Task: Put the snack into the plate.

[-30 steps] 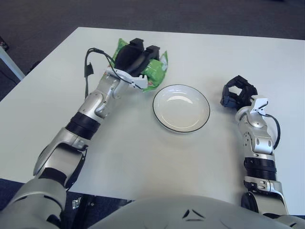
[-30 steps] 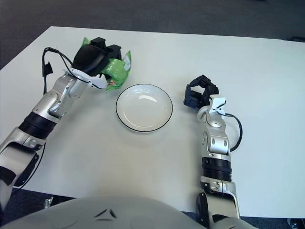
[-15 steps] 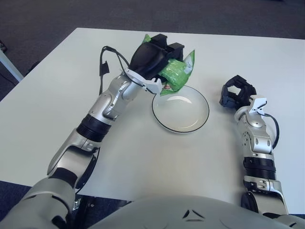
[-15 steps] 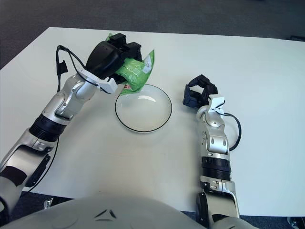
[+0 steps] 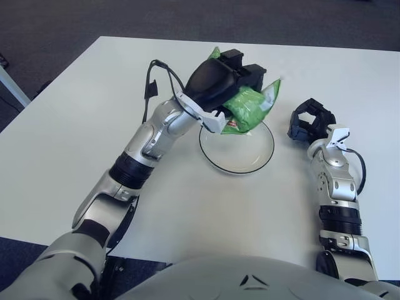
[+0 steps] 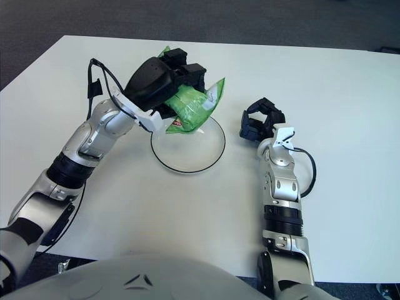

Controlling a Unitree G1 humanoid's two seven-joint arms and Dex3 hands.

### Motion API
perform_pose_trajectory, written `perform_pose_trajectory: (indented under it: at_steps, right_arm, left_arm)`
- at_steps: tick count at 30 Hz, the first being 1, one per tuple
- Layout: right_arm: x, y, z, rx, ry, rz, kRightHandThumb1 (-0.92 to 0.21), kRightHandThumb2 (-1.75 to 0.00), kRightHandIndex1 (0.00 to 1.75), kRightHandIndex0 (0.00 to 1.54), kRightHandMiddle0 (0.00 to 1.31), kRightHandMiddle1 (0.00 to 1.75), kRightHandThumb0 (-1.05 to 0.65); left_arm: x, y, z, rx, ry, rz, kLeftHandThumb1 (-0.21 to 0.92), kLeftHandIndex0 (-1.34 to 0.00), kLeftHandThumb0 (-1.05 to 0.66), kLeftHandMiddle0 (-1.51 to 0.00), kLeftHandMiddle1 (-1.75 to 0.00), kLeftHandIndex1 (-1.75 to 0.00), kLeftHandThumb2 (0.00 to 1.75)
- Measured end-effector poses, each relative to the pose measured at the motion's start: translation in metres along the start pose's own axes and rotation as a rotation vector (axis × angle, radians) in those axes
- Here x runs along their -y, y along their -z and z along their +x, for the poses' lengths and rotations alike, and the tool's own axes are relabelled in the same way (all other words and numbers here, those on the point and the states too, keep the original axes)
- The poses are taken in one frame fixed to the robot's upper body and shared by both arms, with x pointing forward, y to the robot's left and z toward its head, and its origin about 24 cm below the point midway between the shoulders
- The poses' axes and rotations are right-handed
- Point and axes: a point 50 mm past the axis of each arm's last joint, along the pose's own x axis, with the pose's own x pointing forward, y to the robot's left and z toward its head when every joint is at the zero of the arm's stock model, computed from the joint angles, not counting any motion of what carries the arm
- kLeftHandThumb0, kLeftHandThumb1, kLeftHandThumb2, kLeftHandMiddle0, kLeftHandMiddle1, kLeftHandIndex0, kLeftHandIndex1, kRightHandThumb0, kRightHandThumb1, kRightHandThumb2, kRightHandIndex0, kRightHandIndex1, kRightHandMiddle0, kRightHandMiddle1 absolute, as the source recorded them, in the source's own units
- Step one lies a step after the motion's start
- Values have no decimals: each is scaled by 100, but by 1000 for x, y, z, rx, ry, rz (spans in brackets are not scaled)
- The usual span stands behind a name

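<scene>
1. An office or lab room is shown, but which one cannot be told.
2. A big plain white table (image 5: 75, 125) is seen.
3. Dark grey carpet (image 5: 187, 19) is laid behind it.

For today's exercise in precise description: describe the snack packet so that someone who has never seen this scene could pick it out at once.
Start at the white table and find the round white plate with a dark rim near its middle. Just above the plate's far edge, the robot's left hand grips a crinkled bright green snack bag. It is the only green thing in view, and the only thing held; the right hand shows beside the plate, on its right.
</scene>
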Motion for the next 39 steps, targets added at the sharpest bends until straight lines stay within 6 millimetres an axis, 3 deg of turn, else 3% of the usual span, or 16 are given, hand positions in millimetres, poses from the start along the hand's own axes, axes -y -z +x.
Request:
perform_pose_trajectory:
  at_steps: [21,39]
  right_arm:
    - [-3,-1,-1,-15,10,6,-36,-126,175,113,58,175,-47]
    - [-3,-2,-1,-16,3,0,-31,-132,175,117,62,175,-48]
  left_arm:
    - [16,-19,2,118,61,-113,9,-105,57,-80,-175,-175,160]
    - [33,-11,1,66,208,-146,10,-106,56,-79,-175,-175,158]
